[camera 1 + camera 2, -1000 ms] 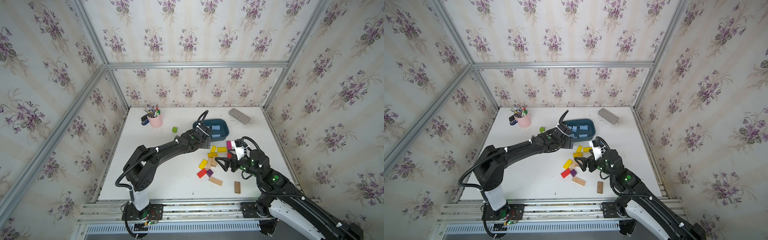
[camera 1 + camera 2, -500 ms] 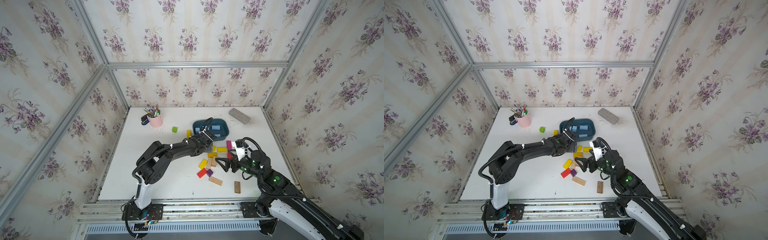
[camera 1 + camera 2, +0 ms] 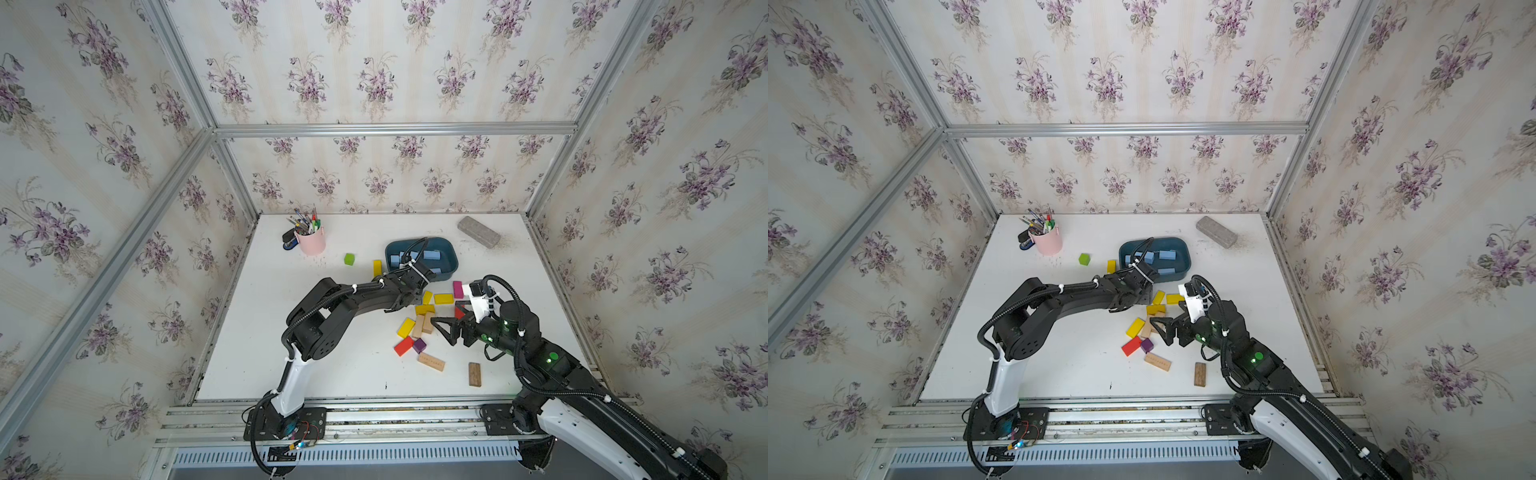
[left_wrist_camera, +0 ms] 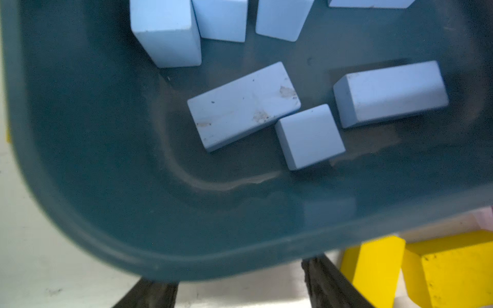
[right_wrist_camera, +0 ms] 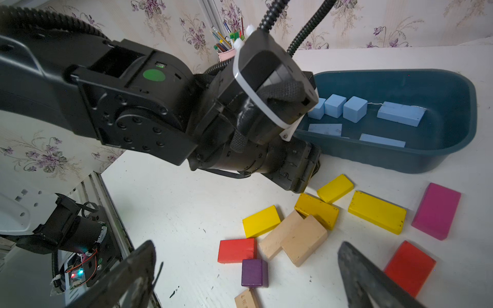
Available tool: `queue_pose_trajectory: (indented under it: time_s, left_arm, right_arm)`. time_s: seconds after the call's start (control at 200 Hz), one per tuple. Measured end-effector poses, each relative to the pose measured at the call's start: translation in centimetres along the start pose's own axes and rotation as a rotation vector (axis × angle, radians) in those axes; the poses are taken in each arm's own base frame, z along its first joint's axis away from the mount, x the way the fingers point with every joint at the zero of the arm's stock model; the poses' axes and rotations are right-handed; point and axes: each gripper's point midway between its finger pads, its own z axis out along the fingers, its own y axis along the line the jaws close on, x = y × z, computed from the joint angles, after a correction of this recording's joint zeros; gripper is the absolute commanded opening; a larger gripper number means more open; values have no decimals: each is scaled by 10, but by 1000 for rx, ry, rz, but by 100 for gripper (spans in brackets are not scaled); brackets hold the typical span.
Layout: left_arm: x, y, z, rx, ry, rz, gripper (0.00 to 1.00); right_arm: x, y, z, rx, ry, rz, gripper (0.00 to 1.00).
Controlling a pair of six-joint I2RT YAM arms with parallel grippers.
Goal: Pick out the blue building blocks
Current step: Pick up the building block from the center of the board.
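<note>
Tub (image 4: 106,213) contents look complete: the blue blocks (image 4: 244,106) lie inside it, and none shows among the loose pieces on the surface (image 3: 365,374). Your left tool (image 4: 240,293) sits just outside the rim, fingers apart and empty. Your right tool (image 5: 246,248) gapes wide over the pile, holding nothing. Raise the left one before swinging, so it nudges neither the rim nor the yellow blocks (image 4: 440,269) beside it. Then check beneath both arms for a hidden blue.

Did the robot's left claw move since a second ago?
Yes. The left gripper was over the near edge of the teal tub. Now it has come down beside the tub and sits by the yellow blocks.
</note>
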Motion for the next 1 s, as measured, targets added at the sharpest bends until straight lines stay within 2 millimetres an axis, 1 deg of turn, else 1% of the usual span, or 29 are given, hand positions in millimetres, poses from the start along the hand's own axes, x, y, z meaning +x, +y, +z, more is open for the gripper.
queue_pose_trajectory:
  time_s: [0.23, 0.285, 0.295, 0.31, 0.365, 0.5, 0.714, 0.844, 1.004]
  left_arm:
    - [0, 7, 6, -17, 5, -5, 56]
    - [0, 8, 7, -20, 4, -5, 56]
    - [0, 8, 7, -22, 4, -6, 53]
    - [0, 8, 8, -22, 3, -5, 51]
    - [-1, 10, 8, -25, 0, -9, 49]
    - [-3, 10, 9, -25, -3, -12, 38]
    - [-3, 12, 8, -21, 0, -17, 25]
    - [-2, 13, -1, -4, 4, -20, 21]
    - [-6, 16, -27, 35, -11, -41, 20]
  right_arm:
    - [2, -1, 1, 2, 8, 2, 100]
    - [3, -1, 1, 0, 9, 2, 100]
    - [3, -1, 1, 0, 9, 2, 100]
    - [3, -1, 1, 0, 9, 2, 100]
    - [3, -1, 1, 0, 9, 2, 100]
    - [3, -1, 1, 0, 9, 2, 100]
    - [3, -1, 1, 0, 9, 2, 100]
    - [2, 0, 1, -1, 9, 2, 100]
    - [3, -1, 1, 0, 9, 2, 100]
